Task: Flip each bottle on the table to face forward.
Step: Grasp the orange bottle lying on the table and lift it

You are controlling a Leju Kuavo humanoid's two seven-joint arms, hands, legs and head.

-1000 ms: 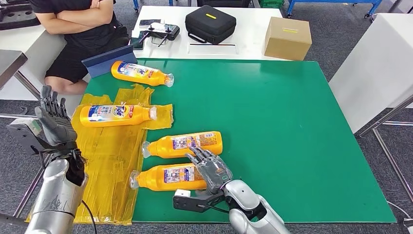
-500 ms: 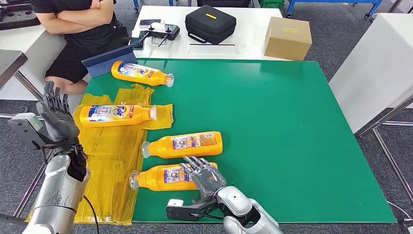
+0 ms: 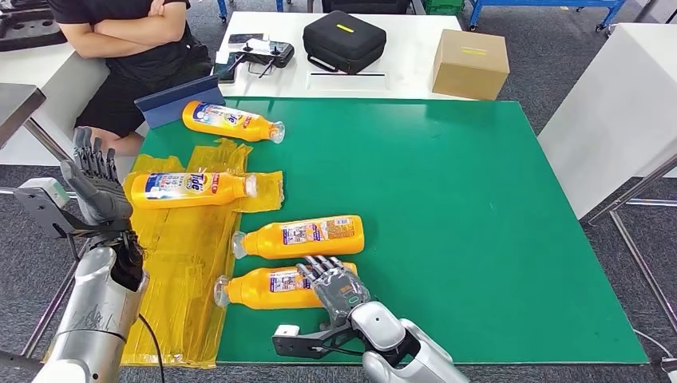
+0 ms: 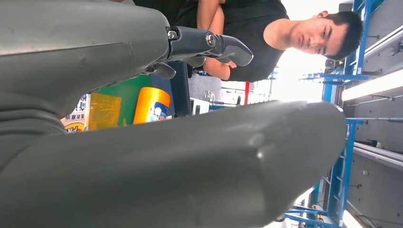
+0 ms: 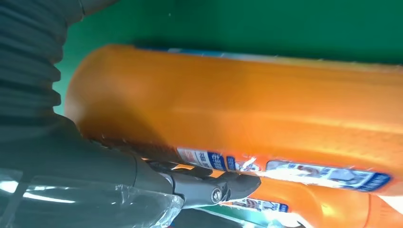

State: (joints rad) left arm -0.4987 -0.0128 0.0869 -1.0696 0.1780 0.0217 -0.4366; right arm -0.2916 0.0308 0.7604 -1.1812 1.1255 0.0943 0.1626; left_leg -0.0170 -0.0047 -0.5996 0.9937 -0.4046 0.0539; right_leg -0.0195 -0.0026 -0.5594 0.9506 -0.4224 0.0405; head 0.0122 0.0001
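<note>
Several orange bottles lie on their sides on the green table [image 3: 479, 223]. The farthest bottle [image 3: 231, 120] is near the back left corner. A Tide-labelled bottle [image 3: 190, 188] rests on yellow plastic. A third bottle [image 3: 302, 236] lies mid-table, and the nearest bottle [image 3: 267, 289] lies just in front of it. My right hand [image 3: 334, 286] lies over the nearest bottle's base end with its fingers spread across it; the right wrist view shows that bottle [image 5: 266, 104] close against the palm. My left hand [image 3: 96, 185] is raised off the table's left edge, fingers apart, holding nothing.
A crumpled yellow plastic sheet [image 3: 184, 263] covers the table's left side. A blue tablet [image 3: 177, 100] leans at the back left beside a seated person [image 3: 132, 32]. Behind, a white table carries a black case [image 3: 345, 38], a cardboard box [image 3: 471, 62] and a controller [image 3: 263, 52].
My right hand has come down from above onto the nearest bottle's base end. My left hand has risen slightly. The bottles have not moved.
</note>
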